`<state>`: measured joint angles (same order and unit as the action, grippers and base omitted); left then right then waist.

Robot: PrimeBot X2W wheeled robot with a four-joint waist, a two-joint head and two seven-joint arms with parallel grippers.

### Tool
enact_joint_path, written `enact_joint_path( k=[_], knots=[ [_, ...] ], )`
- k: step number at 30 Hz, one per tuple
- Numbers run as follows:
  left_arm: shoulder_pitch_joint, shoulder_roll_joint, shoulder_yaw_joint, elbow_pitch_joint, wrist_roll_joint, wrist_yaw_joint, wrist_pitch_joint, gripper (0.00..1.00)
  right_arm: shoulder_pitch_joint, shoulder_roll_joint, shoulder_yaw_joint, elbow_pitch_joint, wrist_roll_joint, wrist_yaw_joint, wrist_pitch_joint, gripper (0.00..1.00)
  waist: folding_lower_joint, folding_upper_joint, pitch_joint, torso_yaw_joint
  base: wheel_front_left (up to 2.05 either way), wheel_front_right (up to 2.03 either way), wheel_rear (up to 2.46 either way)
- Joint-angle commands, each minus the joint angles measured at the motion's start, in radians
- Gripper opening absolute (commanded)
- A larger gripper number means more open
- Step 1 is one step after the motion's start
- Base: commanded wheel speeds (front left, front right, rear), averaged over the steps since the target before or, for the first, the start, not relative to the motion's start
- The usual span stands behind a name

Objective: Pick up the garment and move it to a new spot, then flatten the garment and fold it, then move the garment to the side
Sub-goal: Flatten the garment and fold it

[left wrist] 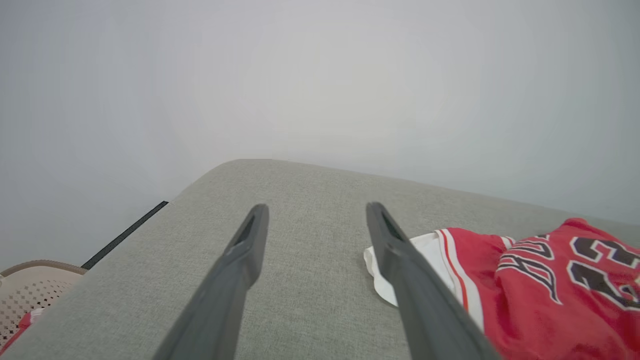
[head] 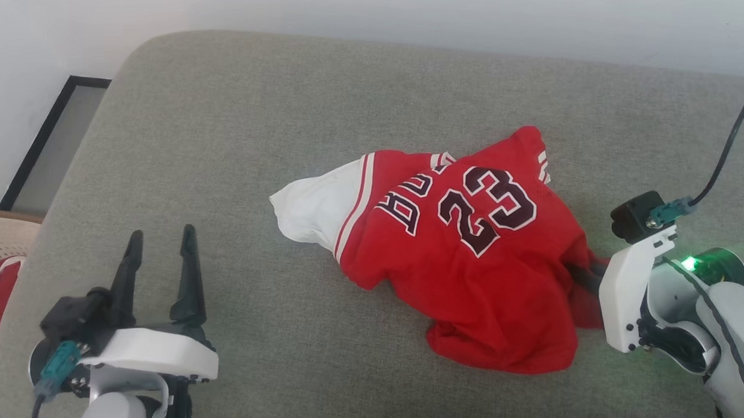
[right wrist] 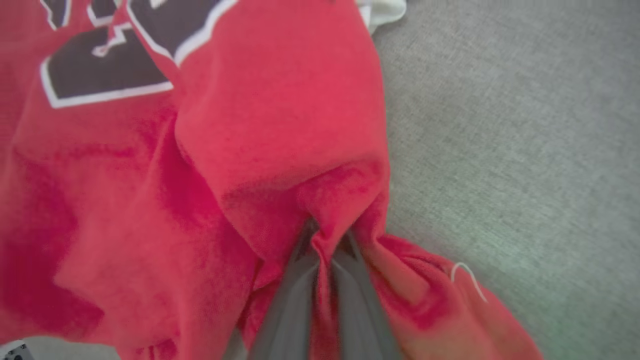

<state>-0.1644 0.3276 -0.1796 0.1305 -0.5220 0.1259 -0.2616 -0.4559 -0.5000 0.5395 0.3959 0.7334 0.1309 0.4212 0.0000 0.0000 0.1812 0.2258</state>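
Clamping a thin fold of the red-and-white jersey garment (right wrist: 280, 150), the right gripper (right wrist: 325, 240) could slip off. Lower left, the left gripper (head: 163, 236) gapes.

A red basketball-style jersey (head: 474, 255) lies crumpled, number side up, on a grey upholstered surface (head: 250, 145), right of centre in the head view. A white sleeve edged in red-and-white stripes spreads toward 9 o'clock. The dark, white-outlined "23" sits near the middle, tilted, with the lettering just beside it at 9 o'clock. Plain red cloth bunches in loose folds toward 5 o'clock. At the 4 o'clock edge, a gathered fold is pinched between the fingers of the right gripper (right wrist: 322, 240).
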Motion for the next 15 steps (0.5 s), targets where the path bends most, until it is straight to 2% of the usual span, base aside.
enact_joint_path(
  k=[1,5,15],
  knots=[
    [0.018,-0.012,0.022,-0.009,0.023,-0.010,-0.004,1.00,-0.008,-0.001,-0.001,-0.014,0.017,0.000,-0.005,0.00,0.0000,0.0000,-0.002,-0.003,0.00,0.00,0.00],
    [0.041,-0.043,0.078,-0.020,0.043,-0.032,-0.004,1.00,0.001,-0.014,0.013,-0.071,0.046,0.000,0.018,0.00,0.0000,0.0000,-0.009,-0.017,0.00,0.00,0.00],
    [0.083,-0.099,0.175,-0.021,0.125,-0.106,-0.005,1.00,0.105,-0.088,0.090,-0.393,0.176,0.000,0.168,0.00,0.0000,0.0000,-0.026,-0.065,0.00,0.00,0.00]
  ],
)
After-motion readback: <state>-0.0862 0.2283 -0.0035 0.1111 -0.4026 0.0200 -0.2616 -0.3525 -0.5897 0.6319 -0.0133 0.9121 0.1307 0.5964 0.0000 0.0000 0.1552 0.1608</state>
